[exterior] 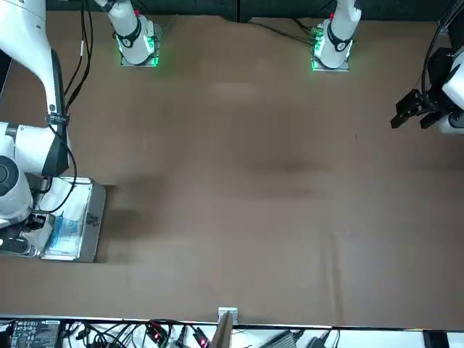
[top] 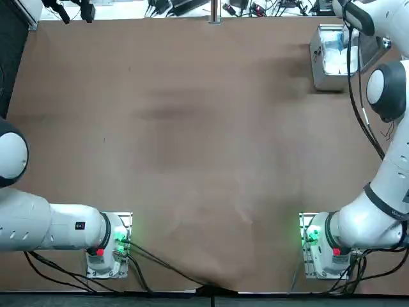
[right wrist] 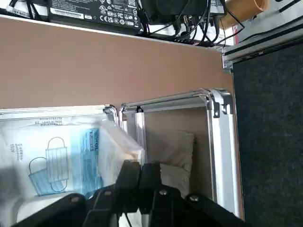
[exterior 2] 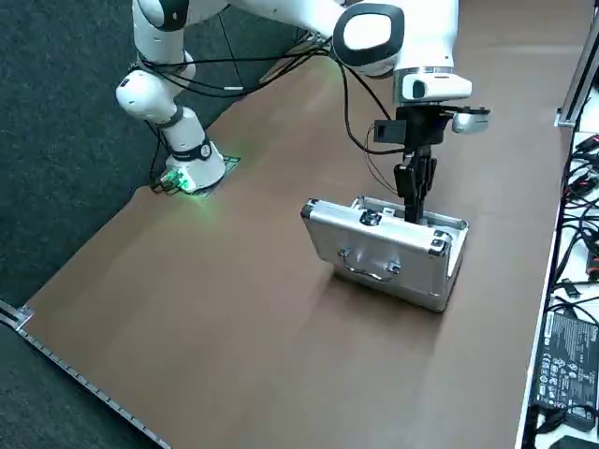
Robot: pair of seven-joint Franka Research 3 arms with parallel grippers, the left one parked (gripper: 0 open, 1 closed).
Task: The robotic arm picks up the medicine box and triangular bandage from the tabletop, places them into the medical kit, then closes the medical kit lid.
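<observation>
R hand (right wrist: 140,171) clenched, empty, over open medical kit (exterior 2: 386,251) w/ packets inside.

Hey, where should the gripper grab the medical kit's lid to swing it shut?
Probably its free upper rim, coming from above. The medical kit sits open with the lid raised, so that thin, straight metal edge faces up and suits narrow jaws. The right gripper hangs just over the kit, pointing down, jaws shut.
</observation>
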